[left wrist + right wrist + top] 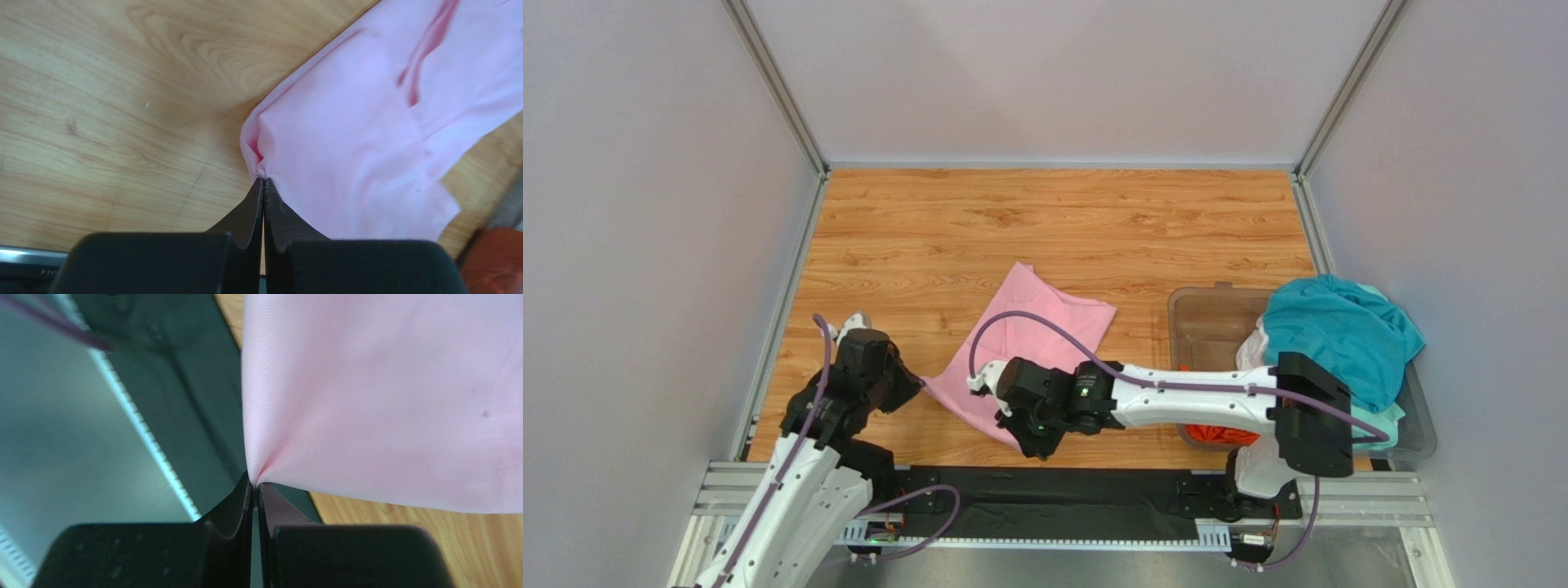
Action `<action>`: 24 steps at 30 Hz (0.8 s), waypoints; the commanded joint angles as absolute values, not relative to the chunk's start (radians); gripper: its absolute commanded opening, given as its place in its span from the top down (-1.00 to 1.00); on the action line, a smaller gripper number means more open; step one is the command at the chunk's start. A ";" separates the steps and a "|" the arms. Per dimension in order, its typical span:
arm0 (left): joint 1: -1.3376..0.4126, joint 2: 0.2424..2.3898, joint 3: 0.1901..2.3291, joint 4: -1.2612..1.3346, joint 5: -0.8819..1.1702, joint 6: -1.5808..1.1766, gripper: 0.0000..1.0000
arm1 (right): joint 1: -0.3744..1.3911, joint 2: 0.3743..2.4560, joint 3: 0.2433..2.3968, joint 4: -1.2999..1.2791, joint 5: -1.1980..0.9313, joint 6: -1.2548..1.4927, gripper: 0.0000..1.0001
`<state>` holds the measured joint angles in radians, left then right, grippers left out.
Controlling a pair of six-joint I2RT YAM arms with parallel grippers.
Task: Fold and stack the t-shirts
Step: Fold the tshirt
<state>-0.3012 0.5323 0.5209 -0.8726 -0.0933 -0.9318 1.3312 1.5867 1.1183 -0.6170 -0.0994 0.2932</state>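
Note:
A light pink t-shirt (1038,331) lies partly folded in the middle of the wooden table. My left gripper (916,390) is shut on its near left corner; the left wrist view shows the pink t-shirt (368,135) pinched at my left gripper's tips (264,179). My right gripper (1024,435) is shut on the near corner; in the right wrist view the pink cloth (380,398) pulls taut from my right gripper's tips (253,481), lifted above the table's front edge. A teal t-shirt (1339,331), white cloth (1257,349) and an orange t-shirt (1216,435) sit in the bin.
A clear plastic bin (1210,321) stands at the right side of the table. Grey walls (646,245) enclose the table on three sides. A black strip and metal rail (1063,502) run along the near edge.

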 commanded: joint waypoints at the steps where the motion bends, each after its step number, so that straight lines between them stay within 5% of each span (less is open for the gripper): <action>1: -0.298 0.486 0.603 -0.923 -0.057 -0.907 1.00 | 1.316 1.503 1.146 -0.624 -0.288 0.320 1.00; 13: -0.298 0.465 0.773 -0.921 -0.094 -0.887 1.00 | 1.141 1.299 0.988 -0.440 -0.603 0.462 1.00; 24: -0.298 0.704 0.785 -0.626 0.040 -0.873 1.00 | 0.873 1.192 0.845 -0.356 -0.620 0.514 1.00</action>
<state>-0.3012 0.6407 0.7456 -0.7708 -0.0021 -0.8993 0.9424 1.2438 0.8619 -0.4107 -0.5968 0.4911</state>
